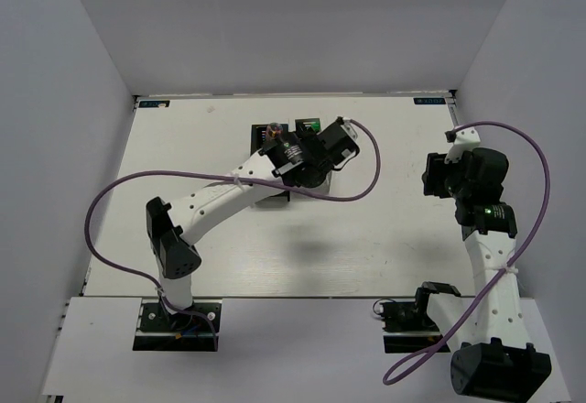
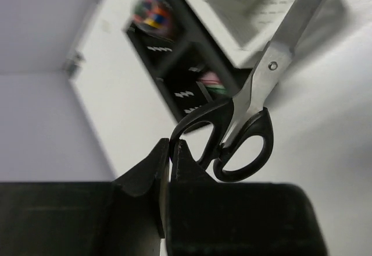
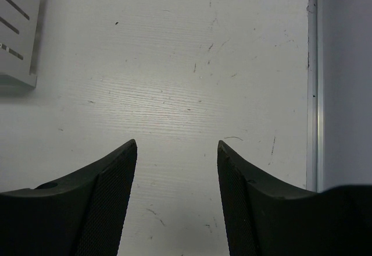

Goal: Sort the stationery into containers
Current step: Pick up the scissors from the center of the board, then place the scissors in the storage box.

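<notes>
black fingers (image 2: 154, 171) of the left gripper (image 2: 172, 146) are seen right up against the lens, pressed together on the rim of one handle loop of the black-handled scissors (image 2: 256, 107). the scissors are held up in the air, blades closed, and the steel is pointed up and away over the white mesh organiser (image 2: 250, 6). just beside that, the black mesh organiser (image 2: 174, 96) is caught in view, a little blurred. a multicoloured something (image 2: 152, 13) is spotted in its far compartment and a pink-and-green item (image 2: 209, 81) in a nearer one, but neither is sharp enough to be named.

from the top camera, the left arm (image 1: 229, 192) is seen stretched out to the middle of the table (image 1: 183, 147), with its gripper placed above the two organisers. most of the white one is hidden beneath the wrist, and only the far end and a bit of the near end of the black one are shown.

over on the other side, the right gripper (image 3: 177, 145) is held with its fingers spread wide above scuffed tabletop. a corner of the white organiser is glimpsed at the upper left of that wrist view, well apart from the fingers. from above, this gripper is found near the table's right edge, well apart from both containers.
</notes>
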### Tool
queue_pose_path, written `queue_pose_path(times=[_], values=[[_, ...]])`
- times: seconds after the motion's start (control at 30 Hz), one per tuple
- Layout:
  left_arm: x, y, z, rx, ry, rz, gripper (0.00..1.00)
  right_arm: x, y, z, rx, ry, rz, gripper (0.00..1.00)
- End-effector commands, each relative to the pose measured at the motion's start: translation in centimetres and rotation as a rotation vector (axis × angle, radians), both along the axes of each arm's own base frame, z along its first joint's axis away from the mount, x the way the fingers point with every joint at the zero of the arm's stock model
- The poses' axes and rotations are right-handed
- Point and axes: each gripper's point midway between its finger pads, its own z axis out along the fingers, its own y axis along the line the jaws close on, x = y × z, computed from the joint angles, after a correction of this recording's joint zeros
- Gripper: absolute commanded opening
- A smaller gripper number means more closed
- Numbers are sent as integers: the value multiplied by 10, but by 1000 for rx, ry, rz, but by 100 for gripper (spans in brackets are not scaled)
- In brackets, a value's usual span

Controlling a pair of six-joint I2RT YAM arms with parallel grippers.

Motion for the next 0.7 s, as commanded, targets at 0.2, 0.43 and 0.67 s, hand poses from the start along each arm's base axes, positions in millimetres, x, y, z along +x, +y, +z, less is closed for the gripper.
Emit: queue_pose_path(times=[0.2,0.43,0.67], values=[[65,2,58,561,-387,-200,0,-3,7,-2,30,1,30,61],[95,-27,87,603,-534,-309,0,-4,7,-5,30,4,31,61],[103,-23,70,707,-522,-353,0,-4,6,-6,31,2,24,61]])
